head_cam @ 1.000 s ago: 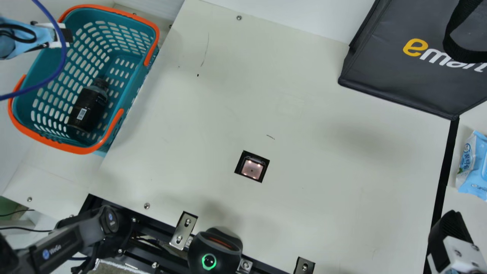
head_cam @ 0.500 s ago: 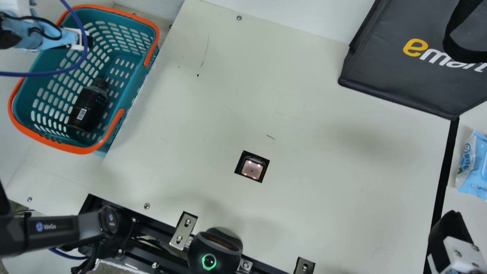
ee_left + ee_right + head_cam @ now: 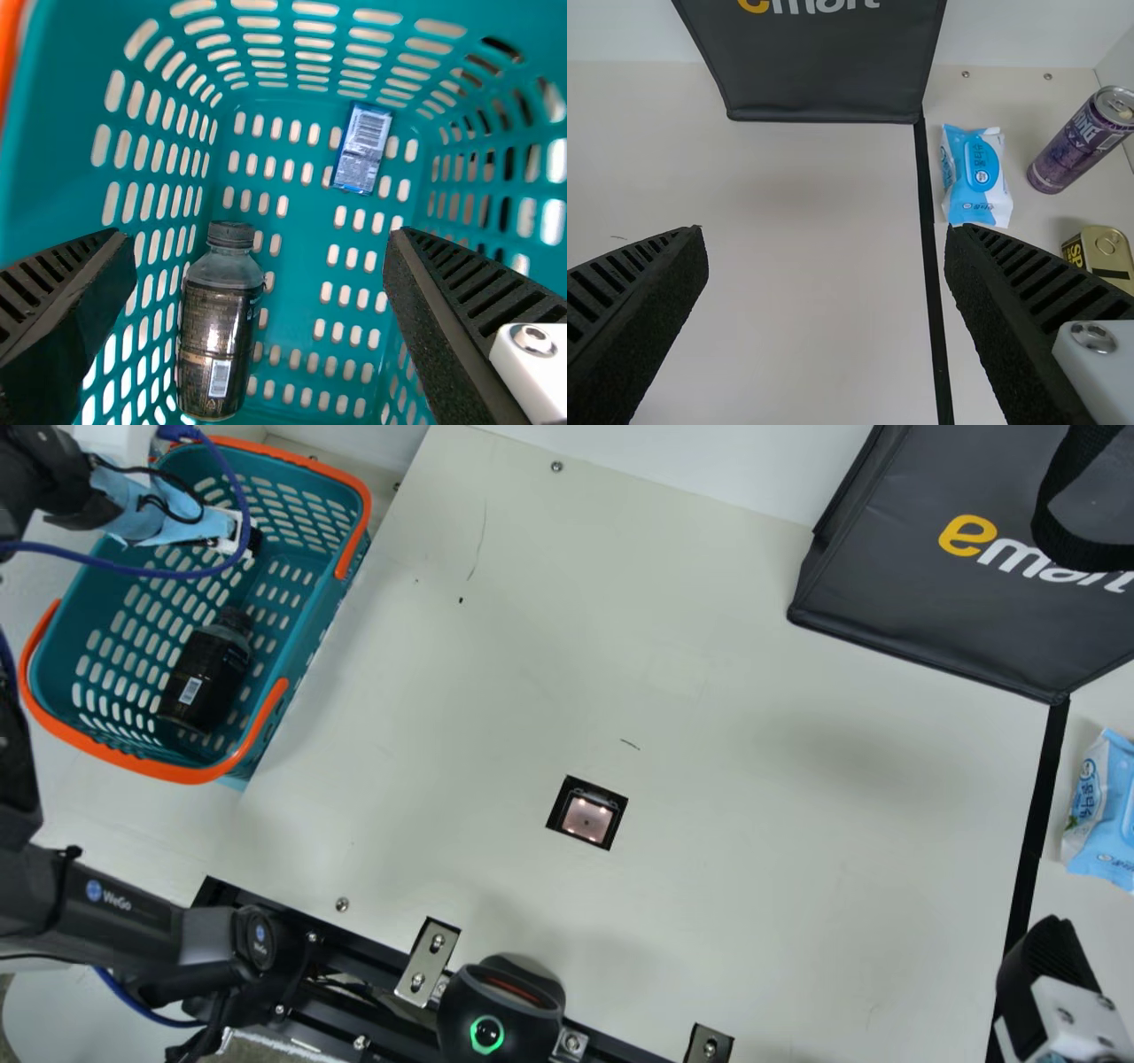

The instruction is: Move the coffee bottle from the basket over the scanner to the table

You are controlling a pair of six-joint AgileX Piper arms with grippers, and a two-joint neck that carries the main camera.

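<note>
Teal plastic basket with orange handles [image 3: 62,660], far left of main view. Dark coffee bottle with a black cap and a small white barcode label [image 3: 208,673] is inside it, lying on its side near a slotted wall. Small blue-and-silver packet [image 3: 361,149] also on the basket floor, apart from the bottle, per left wrist view. Left gripper [image 3: 254,542] hangs over the basket, apart from the bottle, fingers spread wide.

Next, black rounded device with a green-lit ring [image 3: 500,1005] at the cream table's [image 3: 726,886] near edge. Just beyond it and to its right, square scanner window with pinkish lit glass [image 3: 586,817], set into the tabletop.

Far right: dark grey fabric bag with a black strap [image 3: 904,584] at the back. Black strip [image 3: 1036,824] runs from the bag's corner toward the near edge. Right gripper [image 3: 1050,948] is at the near right, by the strip; its fingers are spread apart too. Beyond the strip, blue-and-white soft wipes pack [image 3: 1103,806]; right wrist view adds a gold rectangular tin [image 3: 1109,257] and a purple metal can [image 3: 1081,146].
</note>
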